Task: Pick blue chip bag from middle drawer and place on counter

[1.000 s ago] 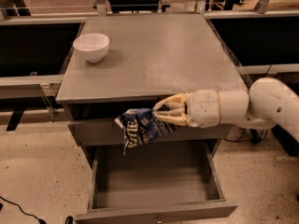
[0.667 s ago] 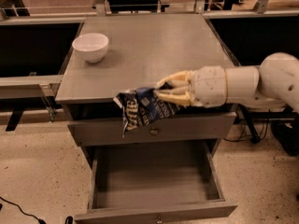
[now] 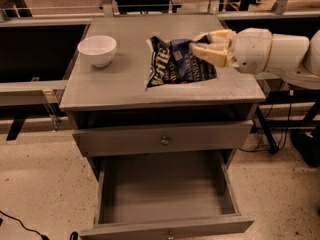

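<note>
The blue chip bag [image 3: 175,64], dark blue foil with white lettering, hangs over the middle right of the counter [image 3: 115,86], its lower edge at or just above the surface. My gripper [image 3: 206,45] comes in from the right and is shut on the bag's upper right edge, cream fingers [image 3: 215,54] pinching the foil. The middle drawer [image 3: 165,194] stands pulled out below, its flat grey bottom bare. The drawer above it [image 3: 162,139] is shut.
A white bowl [image 3: 97,50] stands on the counter's back left. My white arm [image 3: 280,51] reaches in from the right over the counter's edge. Black shelves and metal rails flank the cabinet on both sides. A black cable lies on the floor at bottom left.
My gripper has lifted the bag from in front of the cabinet, below counter level, up and back over the counter top. The bag now hangs over the counter's middle right.
</note>
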{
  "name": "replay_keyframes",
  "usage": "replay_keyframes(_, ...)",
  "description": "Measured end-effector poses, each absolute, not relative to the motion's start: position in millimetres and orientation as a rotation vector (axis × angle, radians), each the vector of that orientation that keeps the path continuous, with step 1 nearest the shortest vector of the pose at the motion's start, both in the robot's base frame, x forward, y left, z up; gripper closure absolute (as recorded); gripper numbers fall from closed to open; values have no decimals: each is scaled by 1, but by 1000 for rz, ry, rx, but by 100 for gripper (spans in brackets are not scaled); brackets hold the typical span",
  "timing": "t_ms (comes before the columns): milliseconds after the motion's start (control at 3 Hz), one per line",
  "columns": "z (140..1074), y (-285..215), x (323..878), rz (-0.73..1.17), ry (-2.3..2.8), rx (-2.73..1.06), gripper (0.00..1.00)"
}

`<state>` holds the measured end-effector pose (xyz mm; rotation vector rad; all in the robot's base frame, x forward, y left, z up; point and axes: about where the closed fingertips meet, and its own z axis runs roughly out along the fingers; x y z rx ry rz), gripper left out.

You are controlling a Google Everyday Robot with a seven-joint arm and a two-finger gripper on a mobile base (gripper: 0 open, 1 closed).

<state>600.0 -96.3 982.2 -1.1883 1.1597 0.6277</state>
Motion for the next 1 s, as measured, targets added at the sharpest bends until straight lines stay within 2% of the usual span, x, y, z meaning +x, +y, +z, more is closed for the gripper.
replay_keyframes(333,1000,-118,643,527,1235,-1006,90)
replay_keyframes(1000,975,-116,670,384,1427,-877,45)
